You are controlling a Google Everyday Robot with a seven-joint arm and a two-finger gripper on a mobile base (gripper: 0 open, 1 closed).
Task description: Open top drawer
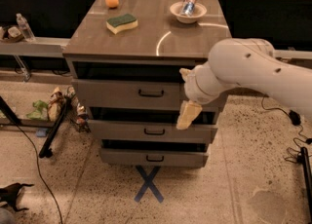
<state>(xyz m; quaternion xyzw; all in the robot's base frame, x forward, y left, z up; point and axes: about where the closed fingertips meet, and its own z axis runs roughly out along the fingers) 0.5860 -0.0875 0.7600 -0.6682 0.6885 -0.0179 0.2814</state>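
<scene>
The top drawer (pixel 117 94) is the widest grey front right under the cabinet top, with a small black bar handle (pixel 151 93) at its centre. It looks pushed in, with a dark gap above it. My gripper (pixel 186 94) hangs in front of the drawer's right part, a little to the right of the handle. Its cream fingers (pixel 188 114) are spread apart, one above and one below, and hold nothing. The white arm (pixel 263 74) reaches in from the right and hides the drawer's right end.
The middle drawer (pixel 154 131) and the bottom drawer (pixel 155 158) stand below. The cabinet top (pixel 146 33) carries an orange (pixel 112 0), a sponge (pixel 122 23) and a bowl (pixel 187 12) holding a can. A blue X (pixel 148 184) marks the floor. Cables and clutter lie at the left.
</scene>
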